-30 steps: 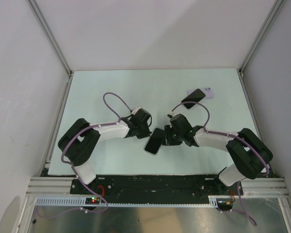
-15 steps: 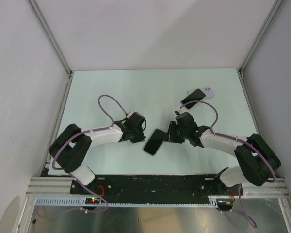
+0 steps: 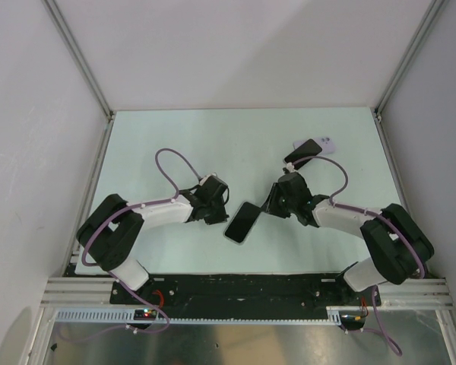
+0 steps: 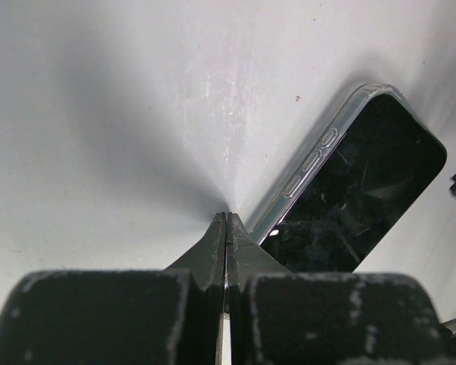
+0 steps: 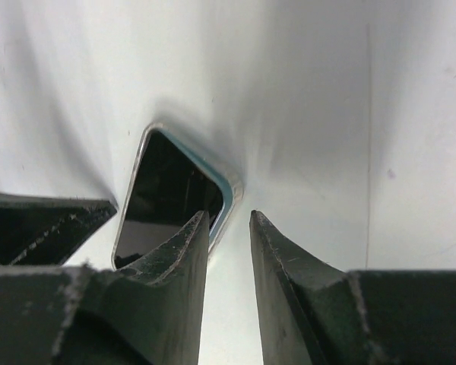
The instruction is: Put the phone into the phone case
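Seemingly seating stage: phone [image 3: 239, 222] lying in clear case [image 4: 304, 163] near middle of desk's [image 3: 175, 144] front edge. Brace w/ left end effector [image 4: 226, 217], clenched & empty, tip just beside case's long side. Press corner down w/ right end effector [image 5: 229, 214], jaws part-open, gripping nothing, w/o sliding it.

My left gripper [image 4: 226, 226] is pressed shut, its tips meeting low over the pale table [image 4: 99, 114]. Just right of them lies the phone [image 4: 357, 198], dark screen up and angled away. A clear phone case [image 4: 308, 163] rims its long edge, ending just beside my fingertips — whether they touch, I can't tell.
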### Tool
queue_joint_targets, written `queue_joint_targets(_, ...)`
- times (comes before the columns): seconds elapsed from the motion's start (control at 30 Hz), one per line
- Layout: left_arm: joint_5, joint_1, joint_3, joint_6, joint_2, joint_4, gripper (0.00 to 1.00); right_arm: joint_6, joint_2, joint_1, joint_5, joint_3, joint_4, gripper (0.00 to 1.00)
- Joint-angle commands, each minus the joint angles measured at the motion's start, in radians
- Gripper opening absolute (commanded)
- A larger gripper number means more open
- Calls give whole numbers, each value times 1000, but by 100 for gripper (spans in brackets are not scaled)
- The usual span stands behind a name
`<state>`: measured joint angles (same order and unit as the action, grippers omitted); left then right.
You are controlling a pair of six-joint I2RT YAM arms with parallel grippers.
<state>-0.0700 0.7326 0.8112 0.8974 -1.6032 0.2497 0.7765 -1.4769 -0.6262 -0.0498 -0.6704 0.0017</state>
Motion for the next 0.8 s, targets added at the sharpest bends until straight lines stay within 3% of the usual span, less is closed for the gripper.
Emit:
queue_joint_targets(0.0,13,-6,-3,-30,-1,-1,0,9,-31,28,18,-30,80,33)
queue_joint_targets(0.4,21,-6,-3,-51,6,0,0,-24,-110,-14,48,-78,28,32)
queue_joint_targets(0.77,31,-6,-9,-71,39,1,0,-49,-160,-80,146,-76,-34,18)
